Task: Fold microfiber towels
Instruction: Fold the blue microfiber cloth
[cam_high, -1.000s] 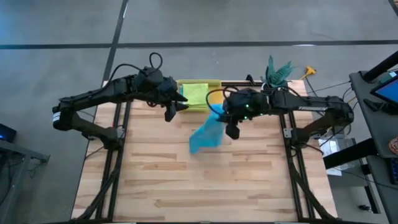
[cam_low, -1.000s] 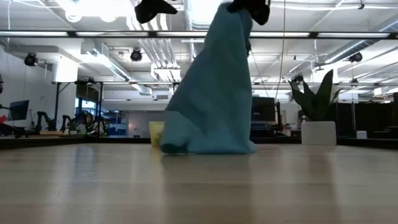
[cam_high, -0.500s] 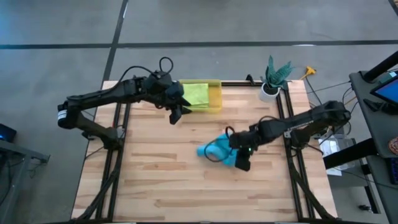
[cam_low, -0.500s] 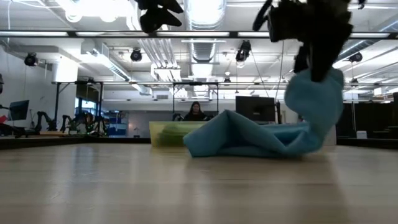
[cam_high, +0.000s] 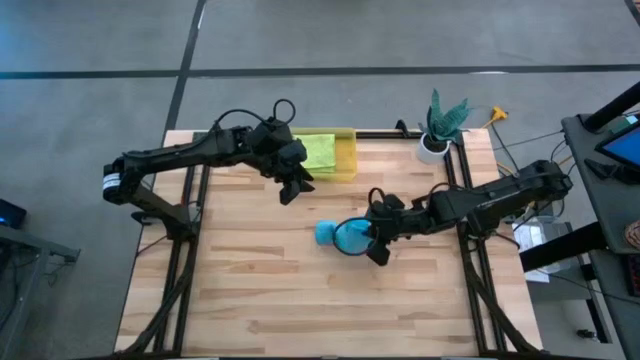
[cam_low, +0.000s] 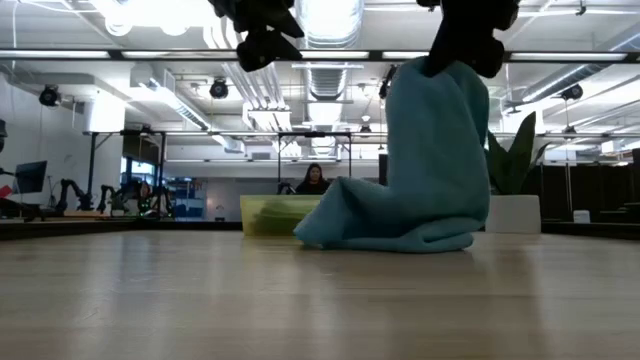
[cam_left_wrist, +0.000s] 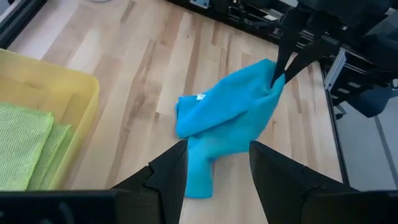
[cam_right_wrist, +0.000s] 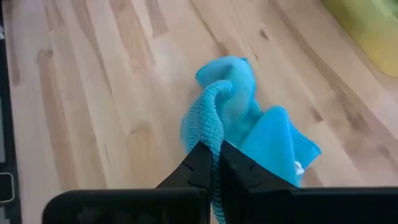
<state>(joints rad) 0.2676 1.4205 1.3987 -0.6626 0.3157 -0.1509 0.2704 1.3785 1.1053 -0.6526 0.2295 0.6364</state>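
Right claw (cam_high: 379, 243) pinches teal towel (cam_high: 345, 237) mid-table.

Bin, plant and person around a wooden surface (cam_high: 260, 290)

A yellow translucent bin (cam_high: 347, 160) sits at the far edge; a potted plant (cam_high: 440, 125) stands at the corner; a person (cam_low: 313, 180) sits beyond.
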